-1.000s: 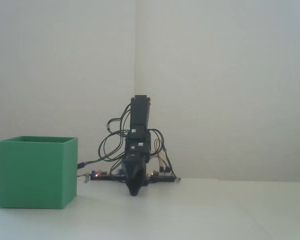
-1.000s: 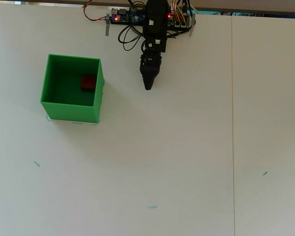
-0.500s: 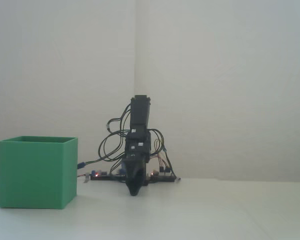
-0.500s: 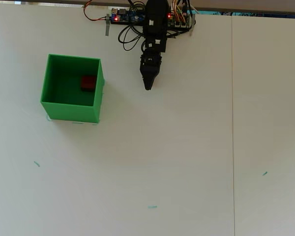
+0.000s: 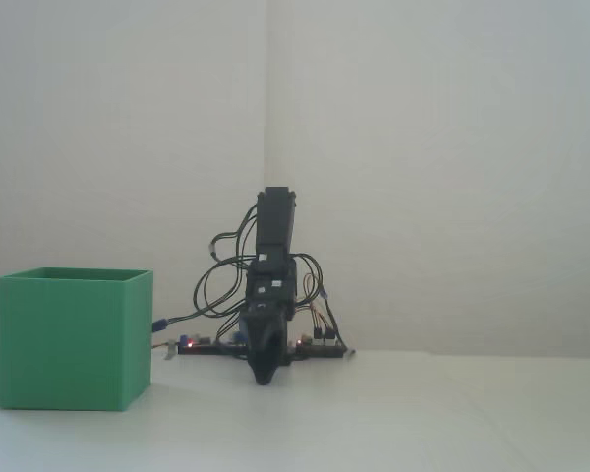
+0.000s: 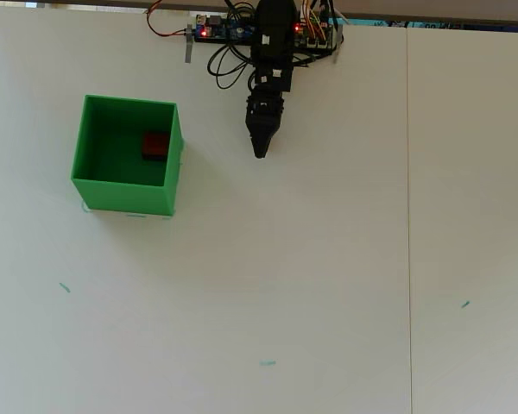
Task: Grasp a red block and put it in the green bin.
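The green bin [image 6: 125,191] stands on the white table at the left of the overhead view; it also shows at the left of the fixed view [image 5: 74,339]. The red block [image 6: 154,145] lies inside the bin on its floor, near the right wall; the bin's walls hide it in the fixed view. My gripper [image 6: 260,152] is to the right of the bin, apart from it, pointing down close to the table, and holds nothing. Its jaws look closed together; in the fixed view [image 5: 263,379] only a single dark tip shows.
The arm's base with a circuit board and loose wires [image 6: 229,34] sits at the table's far edge. A seam [image 6: 408,216] runs down the table at the right. Small teal marks [image 6: 268,363] dot the near part of the table.
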